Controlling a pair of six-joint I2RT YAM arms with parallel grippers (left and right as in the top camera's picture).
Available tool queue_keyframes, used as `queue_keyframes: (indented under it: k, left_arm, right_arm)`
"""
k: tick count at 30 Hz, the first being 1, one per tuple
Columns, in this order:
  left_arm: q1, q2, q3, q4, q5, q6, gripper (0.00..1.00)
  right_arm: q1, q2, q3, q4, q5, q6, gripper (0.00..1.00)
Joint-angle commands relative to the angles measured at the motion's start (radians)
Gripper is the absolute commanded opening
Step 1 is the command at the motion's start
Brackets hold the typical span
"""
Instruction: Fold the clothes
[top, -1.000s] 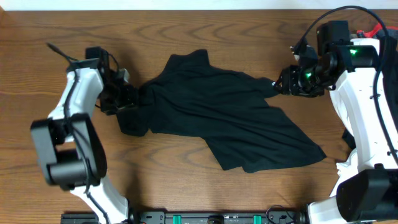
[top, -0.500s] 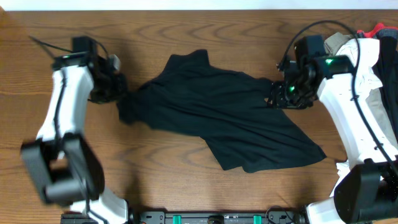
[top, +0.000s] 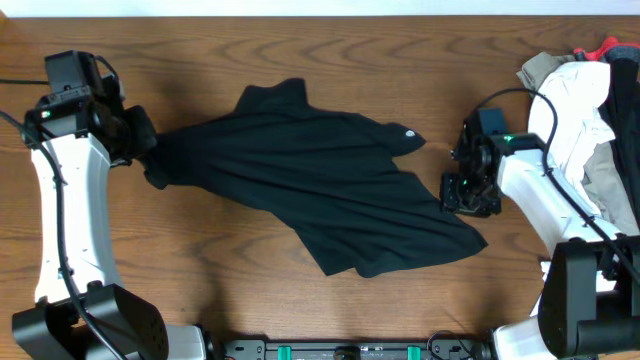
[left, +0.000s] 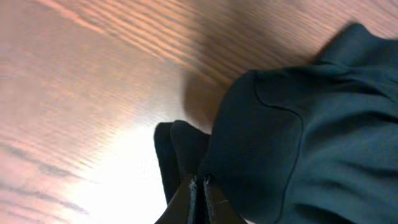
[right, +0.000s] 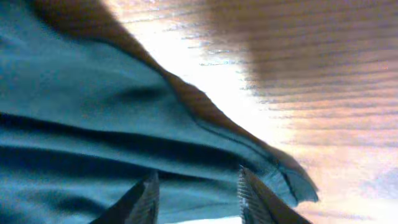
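While the left claw (left: 200, 185) pinches the soft black shirt (top: 320, 190), right claw (right: 198, 179) gapes.

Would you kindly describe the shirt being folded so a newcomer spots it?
On the wooden table, look at its middle. The black shirt lies crumpled, one end pinched by the left gripper; unlike the pale clothes heaped at the right edge, it is dark.
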Motion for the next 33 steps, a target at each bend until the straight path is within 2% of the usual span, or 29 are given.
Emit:
queue_keyframes:
  k: [1,6,8,14,15,17,20,22,25,29,31,33]
  left_arm:
    - [0.015,0.003,0.007,-0.016,-0.123,-0.081,0.06]
    - [0.024,0.003,0.008,-0.024,-0.148,-0.093,0.06]
    - [0.030,0.003,0.007,-0.024,-0.151,-0.097,0.06]
    - [0.043,0.003,0.008,-0.024,-0.151,-0.111,0.07]
    - [0.043,0.003,0.008,-0.024,-0.150,-0.112,0.07]
    - [0.043,0.003,0.008,-0.024,-0.126,-0.112,0.17]
    - [0.043,0.003,0.007,-0.023,-0.074,-0.111,0.56]
    - [0.042,0.003,0.007,-0.023,-0.055,-0.111,0.70]
    - [0.042,0.003,0.007,-0.024,-0.052,-0.111,0.75]
    - [0.042,0.003,0.008,-0.023,0.008,-0.101,0.75]
    - [0.040,0.003,0.007,-0.013,0.111,-0.046,0.76]
    - [0.032,0.003,0.007,0.003,0.244,0.057,0.76]
  right_arm:
    - [-0.003,0.002,-0.063,0.043,0.014,0.024,0.53]
    - [-0.003,0.002,-0.152,0.125,0.011,0.020,0.54]
    - [-0.003,0.002,-0.183,0.155,0.011,0.020,0.51]
    - [-0.005,0.002,-0.222,0.254,0.016,0.020,0.05]
    - [-0.008,0.001,-0.220,0.277,0.017,0.020,0.01]
    - [-0.017,0.001,-0.209,0.325,0.032,0.021,0.01]
    - [-0.038,0.001,-0.177,0.408,0.034,0.020,0.01]
    - [-0.058,0.001,-0.149,0.470,0.034,0.017,0.01]
    - [-0.085,0.001,-0.109,0.555,0.034,0.017,0.01]
    - [-0.126,0.002,-0.049,0.628,0.034,0.019,0.01]
    - [-0.154,0.002,-0.008,0.620,0.033,0.049,0.01]
    - [-0.177,0.002,0.021,0.590,0.020,0.078,0.01]
